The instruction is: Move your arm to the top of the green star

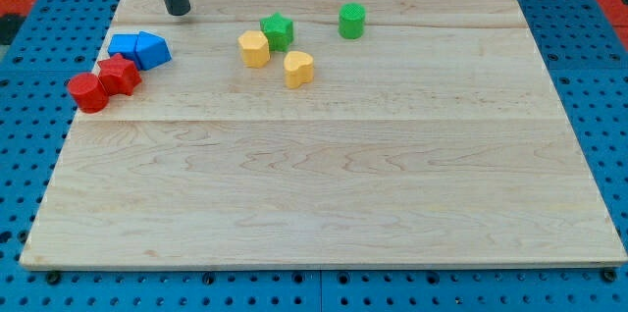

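Observation:
The green star lies on the wooden board near the view's top, left of centre. My tip rests on the board at the view's top left, well to the left of the star and slightly higher in the view. A yellow hexagon block touches the star's lower left. A yellow heart block lies just below and right of the star.
A green cylinder stands to the right of the star. Two blue blocks lie together below my tip. Two red blocks lie at the board's left edge, below the blue ones.

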